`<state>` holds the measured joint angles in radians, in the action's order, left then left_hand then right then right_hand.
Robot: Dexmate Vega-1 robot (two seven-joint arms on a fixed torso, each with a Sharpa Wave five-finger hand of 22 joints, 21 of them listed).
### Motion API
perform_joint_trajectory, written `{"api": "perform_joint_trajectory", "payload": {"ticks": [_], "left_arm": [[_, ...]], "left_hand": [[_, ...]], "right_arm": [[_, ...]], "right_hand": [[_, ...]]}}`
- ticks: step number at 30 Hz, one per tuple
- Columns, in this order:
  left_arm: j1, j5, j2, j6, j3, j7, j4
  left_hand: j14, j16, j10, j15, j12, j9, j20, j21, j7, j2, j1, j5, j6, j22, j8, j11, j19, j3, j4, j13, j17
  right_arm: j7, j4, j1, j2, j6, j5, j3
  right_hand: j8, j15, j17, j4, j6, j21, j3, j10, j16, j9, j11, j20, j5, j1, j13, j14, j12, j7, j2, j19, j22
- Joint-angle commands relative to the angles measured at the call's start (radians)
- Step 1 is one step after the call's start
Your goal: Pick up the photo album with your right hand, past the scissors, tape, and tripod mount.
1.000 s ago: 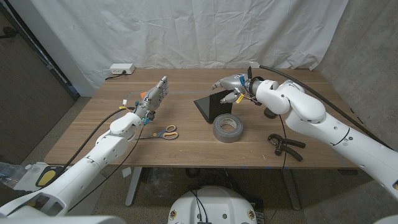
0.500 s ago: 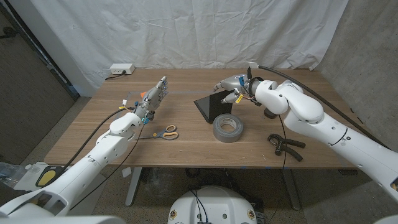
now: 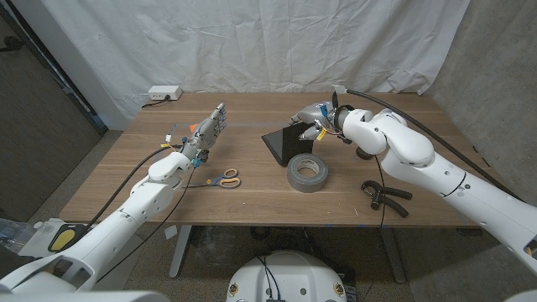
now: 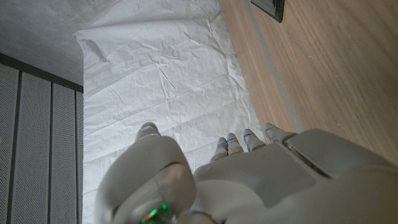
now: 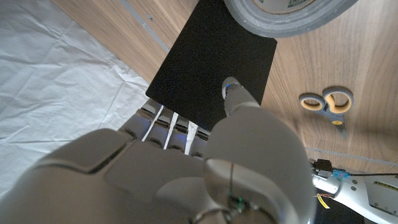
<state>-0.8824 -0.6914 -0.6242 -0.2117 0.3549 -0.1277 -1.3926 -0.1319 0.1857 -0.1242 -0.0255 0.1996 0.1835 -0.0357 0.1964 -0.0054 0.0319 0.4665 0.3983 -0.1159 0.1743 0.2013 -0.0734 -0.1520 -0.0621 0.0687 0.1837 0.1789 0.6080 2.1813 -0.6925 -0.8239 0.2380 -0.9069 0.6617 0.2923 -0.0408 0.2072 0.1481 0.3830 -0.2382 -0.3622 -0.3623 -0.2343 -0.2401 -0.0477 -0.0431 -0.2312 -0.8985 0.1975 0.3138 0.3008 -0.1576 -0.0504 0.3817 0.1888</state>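
As before, right hand (image 3: pixel 312 117) over photo album (image 3: pixel 289 143); scissors (image 3: pixel 225 178) unmoved

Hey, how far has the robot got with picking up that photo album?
Done: the right hand has reached past the tape and sits over the far edge of the black photo album. In hand: its fingers are at that edge, the thumb over the cover. Left: close the grip and lift; the album looks to stand propped up on the table.
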Motion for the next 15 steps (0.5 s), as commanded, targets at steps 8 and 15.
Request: {"api": "perform_joint_trajectory", "payload": {"ticks": [8,15], "left_arm": [[0.009,-0.001,0.008,0.003,0.009,-0.013,0.013],[0.004,0.001,0.008,0.002,0.009,-0.007,0.009]], "left_hand": [[-0.003,0.002,-0.003,0.001,0.001,0.006,-0.073,0.001,-0.003,-0.002,0.013,-0.006,0.002,0.005,-0.002,0.002,-0.008,-0.008,0.003,0.003,0.004],[-0.003,0.002,-0.002,0.0,0.002,0.006,-0.072,0.001,-0.002,-0.001,0.013,-0.006,0.002,0.005,-0.002,0.002,-0.008,-0.009,0.003,0.003,0.004]], "right_arm": [[-0.04,0.01,-0.033,-0.01,0.014,-0.012,-0.013],[-0.054,0.016,-0.042,-0.016,0.013,-0.028,-0.014]], "right_hand": [[0.024,-0.075,0.009,0.001,0.047,-0.016,-0.014,-0.05,-0.014,-0.015,-0.018,-0.067,0.003,-0.022,0.011,0.05,0.023,-0.005,-0.007,0.038,0.004],[0.035,-0.088,0.014,0.003,0.07,-0.025,-0.02,-0.078,-0.022,-0.022,-0.032,-0.076,0.004,-0.035,0.014,0.083,0.035,-0.008,-0.014,0.062,0.007]]}}
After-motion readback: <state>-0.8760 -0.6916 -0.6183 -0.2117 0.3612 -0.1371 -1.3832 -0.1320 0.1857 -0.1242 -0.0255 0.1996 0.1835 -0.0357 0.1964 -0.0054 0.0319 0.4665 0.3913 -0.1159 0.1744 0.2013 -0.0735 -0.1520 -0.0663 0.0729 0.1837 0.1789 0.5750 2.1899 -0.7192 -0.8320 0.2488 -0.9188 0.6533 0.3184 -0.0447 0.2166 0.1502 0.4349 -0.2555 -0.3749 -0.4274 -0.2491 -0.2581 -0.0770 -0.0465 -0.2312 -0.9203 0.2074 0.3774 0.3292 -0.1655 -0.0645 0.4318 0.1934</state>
